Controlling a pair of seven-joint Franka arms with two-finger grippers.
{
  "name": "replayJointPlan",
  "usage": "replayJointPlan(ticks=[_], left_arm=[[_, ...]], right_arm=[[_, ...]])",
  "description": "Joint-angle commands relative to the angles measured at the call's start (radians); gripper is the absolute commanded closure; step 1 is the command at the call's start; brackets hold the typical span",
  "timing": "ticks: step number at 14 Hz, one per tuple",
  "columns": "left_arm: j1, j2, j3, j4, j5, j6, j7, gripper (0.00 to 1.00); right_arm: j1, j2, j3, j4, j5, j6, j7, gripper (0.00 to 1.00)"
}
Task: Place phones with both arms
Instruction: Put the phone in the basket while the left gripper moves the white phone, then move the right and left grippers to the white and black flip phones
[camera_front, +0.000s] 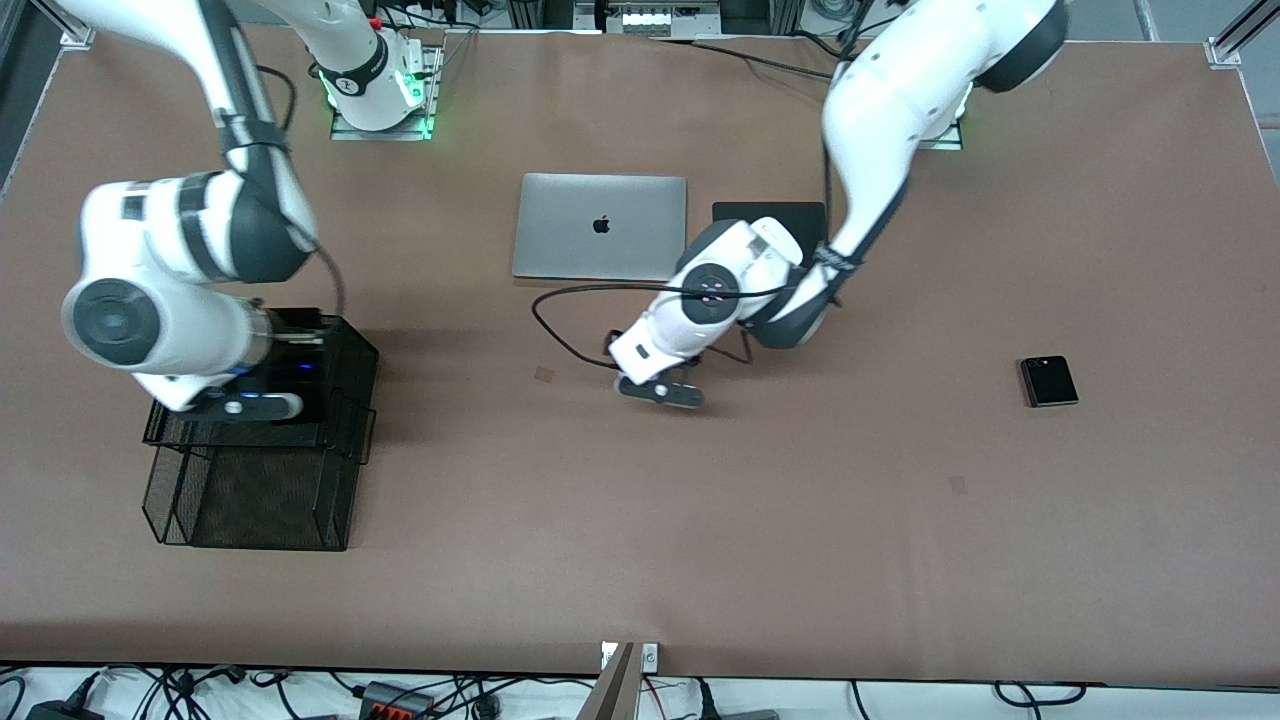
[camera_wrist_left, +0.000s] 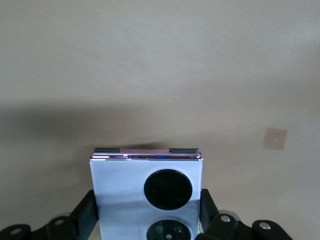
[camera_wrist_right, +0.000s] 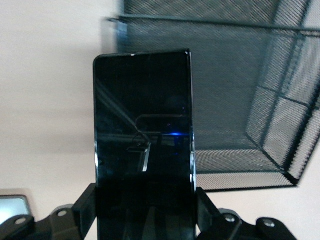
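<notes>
brown surface (camera_front: 800, 560) carries two white arms at work. the right gripper (camera_wrist_right: 145, 220), jaws pinching the long black phone (camera_wrist_right: 143, 135) by its sides, hangs over the black mesh basket (camera_front: 250, 500) at the right arm's end; best lowered level and let go only once inside the walls. the left gripper (camera_wrist_left: 147, 220), jaws pinching the lilac-white phone (camera_wrist_left: 145, 192), hovers mid-surface near the silver laptop (camera_front: 600, 225). the small black phone (camera_front: 1048, 381) lies toward the left arm's end.

Glossy black phone (camera_wrist_right: 143, 150) – wire-mesh basket (camera_wrist_right: 240, 100) – matt table (camera_front: 800, 520).
</notes>
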Motion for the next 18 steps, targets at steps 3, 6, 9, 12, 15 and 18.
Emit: replayJointPlan(ticks=[3, 6, 9, 12, 15, 18], left_arm=[[-0.027, 0.03, 0.012, 0.042, 0.006, 0.03, -0.011, 0.0], [-0.02, 0.024, 0.014, 0.04, 0.008, 0.025, -0.012, 0.0], [-0.007, -0.028, 0.038, 0.026, 0.013, -0.046, -0.012, 0.0], [0.007, -0.138, 0.096, 0.029, 0.138, -0.325, -0.006, 0.0], [0.084, -0.215, 0.107, 0.025, 0.337, -0.58, 0.004, 0.0], [0.194, -0.248, 0.107, 0.025, 0.393, -0.731, 0.121, 0.0]], right_arm=[[-0.07, 0.014, 0.02, -0.043, 0.043, 0.018, -0.021, 0.76], [-0.07, 0.05, 0.019, -0.045, 0.052, 0.076, -0.021, 0.76], [-0.067, 0.064, 0.02, -0.045, 0.052, 0.107, -0.018, 0.74], [-0.068, 0.091, 0.02, -0.043, 0.058, 0.145, -0.015, 0.6], [-0.071, 0.097, 0.019, -0.037, 0.081, 0.155, 0.0, 0.0], [-0.067, 0.062, 0.019, 0.003, 0.08, 0.148, -0.014, 0.0]])
